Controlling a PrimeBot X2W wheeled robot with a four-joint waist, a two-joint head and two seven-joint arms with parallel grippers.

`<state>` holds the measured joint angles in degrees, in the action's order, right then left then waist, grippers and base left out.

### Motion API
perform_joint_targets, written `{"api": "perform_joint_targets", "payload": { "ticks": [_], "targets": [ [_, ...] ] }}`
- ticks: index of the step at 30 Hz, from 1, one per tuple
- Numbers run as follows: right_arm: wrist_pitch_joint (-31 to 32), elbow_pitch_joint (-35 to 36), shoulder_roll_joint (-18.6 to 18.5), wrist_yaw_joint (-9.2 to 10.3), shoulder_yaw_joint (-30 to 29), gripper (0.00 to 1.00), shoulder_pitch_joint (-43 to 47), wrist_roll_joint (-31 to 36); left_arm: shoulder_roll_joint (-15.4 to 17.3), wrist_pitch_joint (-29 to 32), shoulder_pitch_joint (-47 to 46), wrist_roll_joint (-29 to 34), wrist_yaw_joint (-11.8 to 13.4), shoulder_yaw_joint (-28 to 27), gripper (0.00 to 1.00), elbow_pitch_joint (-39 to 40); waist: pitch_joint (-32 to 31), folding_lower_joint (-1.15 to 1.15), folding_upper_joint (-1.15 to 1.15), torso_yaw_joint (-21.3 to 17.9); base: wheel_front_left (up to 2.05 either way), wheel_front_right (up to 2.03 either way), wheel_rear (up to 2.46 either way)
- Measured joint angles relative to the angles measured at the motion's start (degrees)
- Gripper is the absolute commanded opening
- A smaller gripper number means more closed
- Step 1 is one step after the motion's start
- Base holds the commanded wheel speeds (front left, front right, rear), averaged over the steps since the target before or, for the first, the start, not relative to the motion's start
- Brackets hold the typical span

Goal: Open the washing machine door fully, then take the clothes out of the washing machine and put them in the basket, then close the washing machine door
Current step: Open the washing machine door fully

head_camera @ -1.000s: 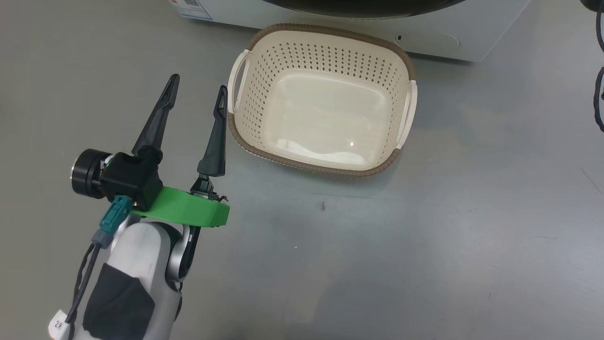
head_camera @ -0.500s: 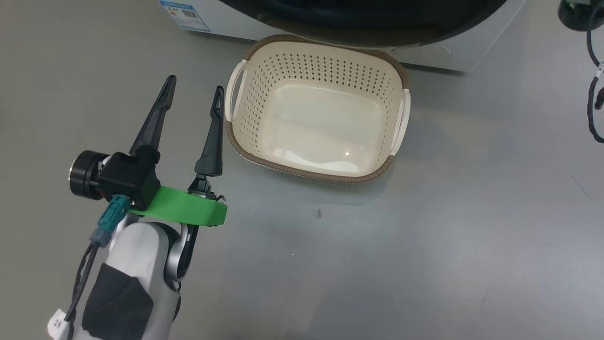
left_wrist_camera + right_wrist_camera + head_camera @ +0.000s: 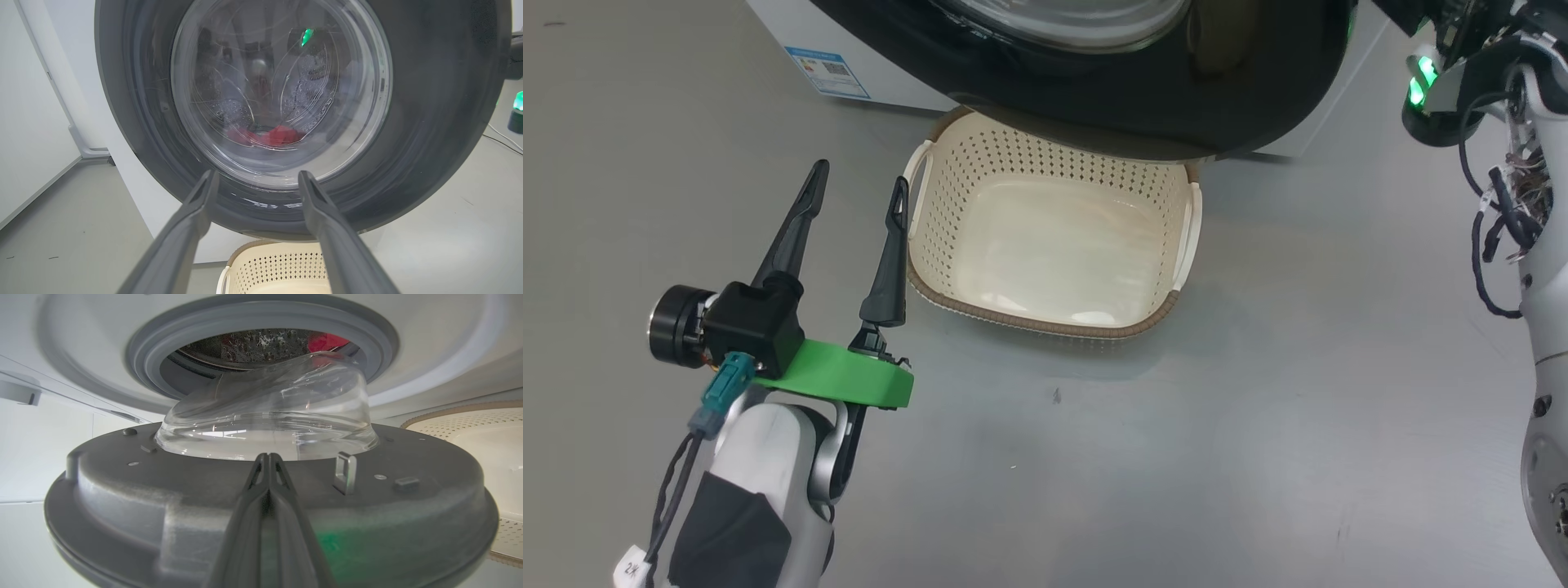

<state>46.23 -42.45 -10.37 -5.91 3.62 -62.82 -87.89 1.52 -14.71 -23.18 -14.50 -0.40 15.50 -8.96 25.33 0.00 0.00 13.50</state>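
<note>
Glossy round door [image 3: 1094,106]; perforated cream basket [image 3: 1045,159]

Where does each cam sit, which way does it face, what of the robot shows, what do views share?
Head: on the head, facing down at the floor, the basket and the washing machine door rim; open left gripper and right forearm show.
Left wrist: on the left arm, facing the door's outer face; its own two spread fingers show.
Right wrist: on the right arm, facing the door's grey inner side and the drum; shut right gripper shows.
Shared: both wrist views catch the red clothes and the basket.
</note>
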Motion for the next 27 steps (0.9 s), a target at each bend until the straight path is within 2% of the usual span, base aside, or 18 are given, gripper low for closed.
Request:
{"api": "perform_joint_targets", "payload": {
  "ticks": [17, 27],
  "targets": [
    [5.6, 2.7, 4.7, -0.75, 2.5, 0.00, 10.9, -3.4, 0.0, 0.0, 3.7, 1.4, -0.5, -0.2, 1.00, -2.2, -5.7, 0.00, 0.00, -2.2, 0.00, 0.00, 0.00],
    [6.7, 5.8, 5.8, -0.75, 4.7, 0.00, 16.3, -4.4, 0.0, 0.0, 5.4, 1.8, -1.2, 1.2, 1.00, -3.5, -8.9, 0.00, 0.00, -2.8, 0.00, 0.00, 0.00]
  ]
}}
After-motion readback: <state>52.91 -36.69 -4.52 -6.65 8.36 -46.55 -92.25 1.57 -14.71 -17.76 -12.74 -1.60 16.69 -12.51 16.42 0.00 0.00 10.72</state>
